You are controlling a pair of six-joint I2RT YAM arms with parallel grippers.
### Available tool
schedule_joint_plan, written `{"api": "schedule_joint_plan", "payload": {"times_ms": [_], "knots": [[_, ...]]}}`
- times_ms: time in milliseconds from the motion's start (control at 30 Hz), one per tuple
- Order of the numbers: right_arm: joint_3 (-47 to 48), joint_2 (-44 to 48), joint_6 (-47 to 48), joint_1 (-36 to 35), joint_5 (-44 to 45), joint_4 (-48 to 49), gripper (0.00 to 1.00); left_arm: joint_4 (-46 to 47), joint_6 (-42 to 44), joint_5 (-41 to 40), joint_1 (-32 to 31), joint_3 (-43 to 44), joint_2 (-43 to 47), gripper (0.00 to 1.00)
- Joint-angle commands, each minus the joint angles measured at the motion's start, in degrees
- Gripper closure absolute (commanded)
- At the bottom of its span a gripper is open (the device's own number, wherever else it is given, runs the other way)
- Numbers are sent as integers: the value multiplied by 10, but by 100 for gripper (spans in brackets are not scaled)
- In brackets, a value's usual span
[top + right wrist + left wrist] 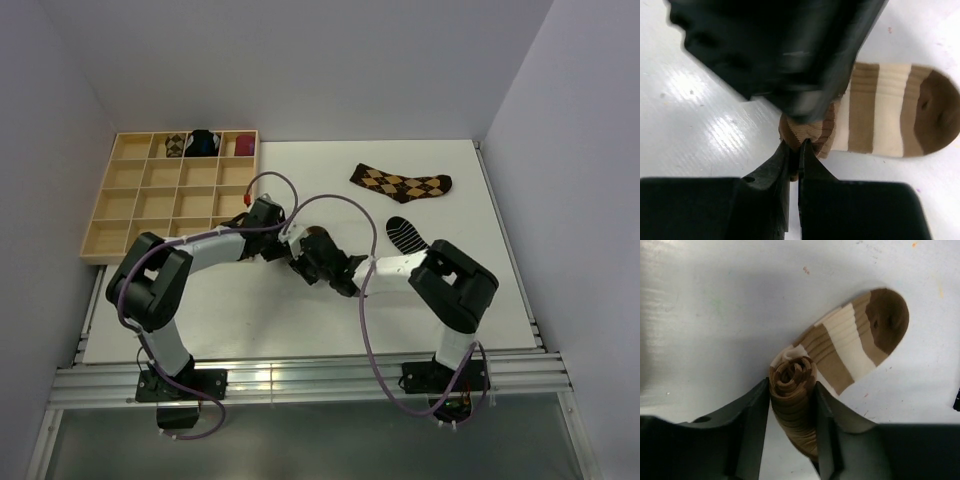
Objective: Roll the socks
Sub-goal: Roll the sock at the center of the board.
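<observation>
The striped sock (850, 347) lay mid-surface (715, 315), its rolled end between the jaws of the left gripper (791, 388). The right gripper (795, 146), half hidden beneath it, had its jaws pressed together at the roll; whether they pinched cloth, I couldn't tell.

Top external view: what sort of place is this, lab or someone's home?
Most likely a lab robot cell, not a home: a white table boxed in by plain white walls, arm bases bolted to an aluminium frame, and a wooden grid tray.
</observation>
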State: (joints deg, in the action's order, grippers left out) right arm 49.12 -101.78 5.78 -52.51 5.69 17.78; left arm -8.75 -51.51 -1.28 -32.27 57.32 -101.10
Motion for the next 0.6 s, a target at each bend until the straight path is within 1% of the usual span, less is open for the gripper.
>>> {"api": "schedule_joint_plan", "payload": {"times_ms": [0, 33, 67, 100, 167, 267, 300, 333, 367, 467, 567], "knots": [[-5, 13, -57, 54, -157, 15, 100, -45, 10, 21, -9, -34, 19, 55], [-5, 11, -77, 75, -182, 15, 100, -37, 8, 19, -10, -35, 23, 51], [-6, 5, -95, 86, -204, 19, 100, -31, 5, 15, -9, -43, 34, 46], [-5, 0, -102, 95, -252, 22, 100, -28, 3, 15, -10, -46, 38, 44], [-3, -15, -126, 125, -292, 28, 100, -11, -6, 15, -10, -60, 55, 38], [5, -39, -156, 159, -376, 44, 100, 7, -19, 15, -9, -77, 76, 36], [7, -44, -162, 167, -394, 47, 100, 10, -25, -3, -10, -81, 80, 36], [11, -50, -169, 174, -429, 49, 100, 14, -29, -5, -10, -84, 84, 36], [17, -61, -182, 188, -444, 56, 100, 24, -32, -7, -10, -92, 91, 36], [25, -76, -194, 201, -476, 57, 100, 43, -47, -9, -9, -111, 102, 36], [33, -76, -184, 204, -474, 45, 100, 53, -56, -12, -9, -116, 100, 37]]}}
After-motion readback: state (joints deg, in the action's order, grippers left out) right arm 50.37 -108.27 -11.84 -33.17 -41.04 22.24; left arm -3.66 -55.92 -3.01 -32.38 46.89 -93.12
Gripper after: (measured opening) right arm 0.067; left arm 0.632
